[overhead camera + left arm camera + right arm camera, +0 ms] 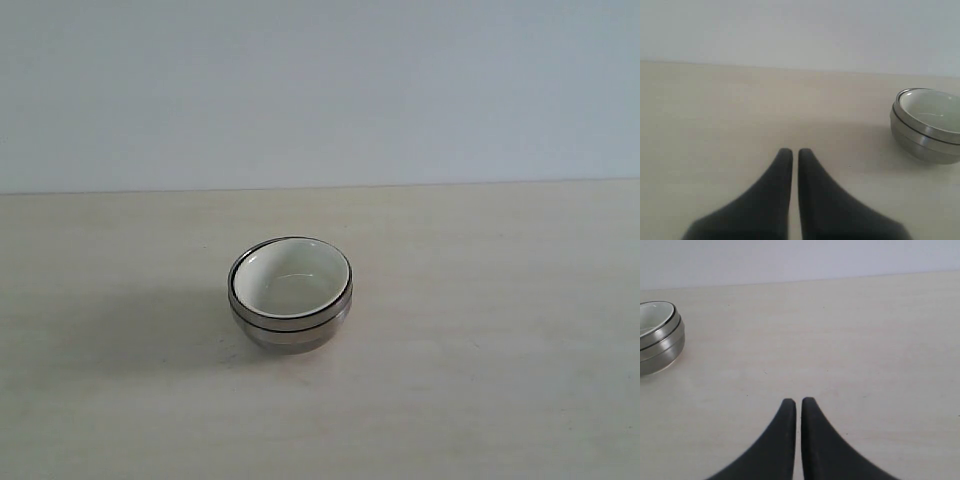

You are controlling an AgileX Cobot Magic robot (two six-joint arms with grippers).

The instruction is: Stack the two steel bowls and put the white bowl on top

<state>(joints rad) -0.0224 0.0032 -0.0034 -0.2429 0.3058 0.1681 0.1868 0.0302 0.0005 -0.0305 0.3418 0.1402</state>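
The two steel bowls (290, 322) stand nested one inside the other on the table's middle, and the white bowl (290, 275) sits inside the upper one. The stack also shows in the left wrist view, where the steel bowls (922, 137) hold the white bowl (932, 107), and in the right wrist view as steel bowls (660, 347) with the white bowl (651, 320) partly cut off by the frame. My left gripper (791, 151) is shut and holds nothing, well away from the stack. My right gripper (799, 401) is likewise shut and empty, off to the stack's other side. Neither gripper appears in the exterior view.
The pale wooden table (480, 380) spreads around the stack, ending at a plain light wall (320, 90) behind.
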